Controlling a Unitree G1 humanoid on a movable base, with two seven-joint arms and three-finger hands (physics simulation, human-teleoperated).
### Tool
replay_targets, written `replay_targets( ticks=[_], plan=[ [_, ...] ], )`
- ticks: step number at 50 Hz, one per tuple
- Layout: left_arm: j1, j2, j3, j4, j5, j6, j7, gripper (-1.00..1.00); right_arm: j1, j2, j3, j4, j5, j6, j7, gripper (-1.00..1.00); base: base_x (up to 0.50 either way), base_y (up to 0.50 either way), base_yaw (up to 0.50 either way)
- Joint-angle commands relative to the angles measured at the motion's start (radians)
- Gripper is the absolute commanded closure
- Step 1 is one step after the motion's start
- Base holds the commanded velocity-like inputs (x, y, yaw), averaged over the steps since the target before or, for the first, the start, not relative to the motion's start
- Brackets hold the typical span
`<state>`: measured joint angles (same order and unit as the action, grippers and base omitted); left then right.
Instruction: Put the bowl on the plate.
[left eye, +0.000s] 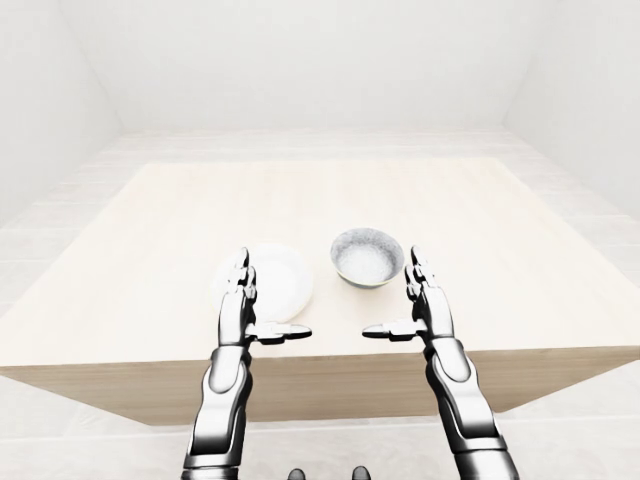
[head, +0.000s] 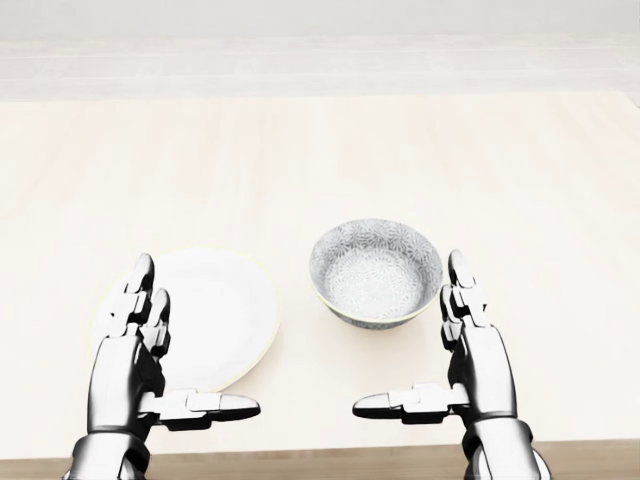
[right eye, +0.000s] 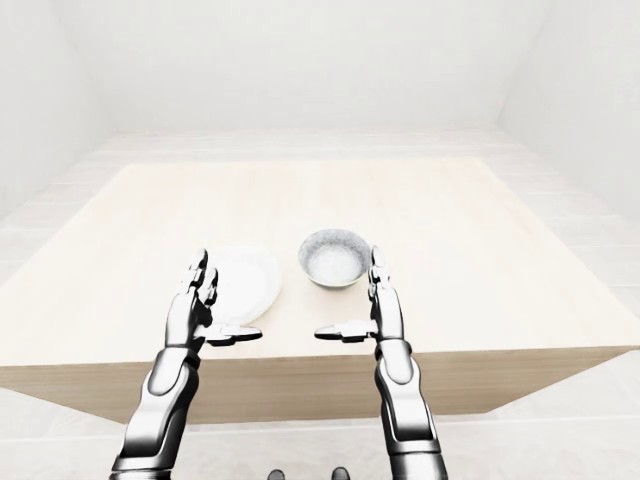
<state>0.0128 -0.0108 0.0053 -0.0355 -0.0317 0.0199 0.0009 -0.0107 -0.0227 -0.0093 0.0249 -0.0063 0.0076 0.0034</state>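
Note:
A grey patterned bowl (head: 376, 272) stands upright on the light wooden table (head: 300, 160), just right of a flat white plate (head: 215, 310). The two lie close together but apart. My left hand (head: 165, 345) hovers over the plate's lower left part, fingers spread and thumb pointing right, holding nothing. My right hand (head: 440, 345) is open just right of and below the bowl, its fingertips level with the bowl's right rim without touching it.
The table's near edge (left eye: 320, 360) runs just below my hands. White floor and walls surround the table. Bare tabletop stretches above and to both sides of the dishes.

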Motion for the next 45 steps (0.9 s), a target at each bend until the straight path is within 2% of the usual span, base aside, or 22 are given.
replay_targets(
  ticks=[1, 2, 3, 5, 6, 7, 8, 11, 15, 20, 21, 22, 23, 24, 25, 38, 45],
  plan=[
    [-0.076, 0.041, 0.063, 0.02, 0.006, 0.034, -0.046, -1.0, -0.068, -0.014, -0.02, 0.059, 0.031, -0.053, 0.017, -1.0, 0.0, 0.0, 0.0],
    [-0.072, 0.044, 0.061, 0.019, 0.008, 0.048, -0.046, -1.0, -0.081, -0.009, -0.031, 0.068, 0.051, -0.05, 0.023, -1.0, 0.0, 0.0, 0.0],
    [-0.072, 0.045, 0.063, 0.012, 0.017, 0.029, -0.034, -1.0, -0.097, -0.012, -0.033, 0.082, 0.05, -0.042, 0.027, -1.0, 0.0, 0.0, 0.0],
    [-0.061, 0.047, 0.062, -0.028, 0.007, 0.059, -0.042, -1.0, -0.131, -0.025, -0.034, 0.115, 0.032, -0.033, 0.031, -1.0, 0.0, 0.0, 0.0],
    [-0.059, 0.048, 0.067, -0.03, 0.005, 0.058, -0.041, -1.0, -0.144, -0.024, -0.041, 0.126, 0.04, -0.043, 0.036, -1.0, 0.0, 0.0, 0.0],
    [-0.061, 0.051, 0.071, -0.023, 0.008, 0.047, -0.037, -1.0, -0.154, -0.02, -0.051, 0.132, 0.052, -0.053, 0.033, -1.0, 0.0, 0.0, 0.0],
    [-0.059, 0.053, 0.071, -0.02, 0.008, 0.047, -0.041, -1.0, -0.162, -0.024, -0.052, 0.134, 0.052, -0.038, 0.035, -1.0, 0.0, 0.0, 0.0],
    [-0.051, 0.053, 0.069, -0.037, 0.011, 0.057, -0.042, -1.0, -0.163, -0.024, -0.045, 0.118, 0.047, -0.029, 0.042, -1.0, 0.0, 0.0, 0.0],
    [-0.043, 0.054, 0.071, -0.035, 0.018, 0.05, -0.042, -1.0, -0.157, -0.027, -0.044, 0.112, 0.042, -0.027, 0.048, -1.0, 0.0, 0.0, 0.0],
    [-0.041, 0.058, 0.076, -0.056, 0.018, 0.067, -0.046, -1.0, -0.158, -0.029, -0.048, 0.093, 0.034, -0.013, 0.044, -1.0, 0.0, 0.0, 0.0],
    [-0.043, 0.065, 0.081, -0.075, 0.018, 0.067, -0.048, -1.0, -0.157, -0.03, -0.043, 0.058, 0.032, 0.018, 0.047, -1.0, 0.0, 0.0, 0.0],
    [-0.043, 0.065, 0.081, -0.075, 0.018, 0.067, -0.048, -1.0, -0.156, -0.03, -0.043, 0.056, 0.032, 0.019, 0.047, -1.0, 0.0, 0.0, 0.0],
    [-0.044, 0.072, 0.086, -0.098, 0.018, 0.067, -0.052, -1.0, -0.158, -0.04, -0.036, 0.016, 0.009, 0.051, 0.044, -1.0, 0.0, 0.0, 0.0],
    [-0.044, 0.071, 0.087, -0.099, 0.019, 0.067, -0.053, -1.0, -0.157, -0.038, -0.037, 0.013, 0.007, 0.054, 0.046, -1.0, 0.0, 0.0, 0.0],
    [-0.043, 0.079, 0.092, -0.115, 0.026, 0.067, -0.056, -1.0, -0.16, -0.045, -0.035, -0.024, -0.01, 0.08, 0.039, -1.0, 0.0, 0.0, 0.0],
    [-0.038, 0.084, 0.121, -0.217, 0.04, 0.067, -0.08, -1.0, -0.169, -0.035, -0.041, -0.108, -0.033, 0.08, 0.059, -1.0, 0.0, 0.0, 0.0],
    [-0.056, 0.089, 0.124, -0.208, 0.055, 0.067, -0.087, -1.0, -0.175, -0.037, -0.041, -0.111, -0.046, 0.08, 0.065, -1.0, 0.0, 0.0, 0.0]
  ],
)
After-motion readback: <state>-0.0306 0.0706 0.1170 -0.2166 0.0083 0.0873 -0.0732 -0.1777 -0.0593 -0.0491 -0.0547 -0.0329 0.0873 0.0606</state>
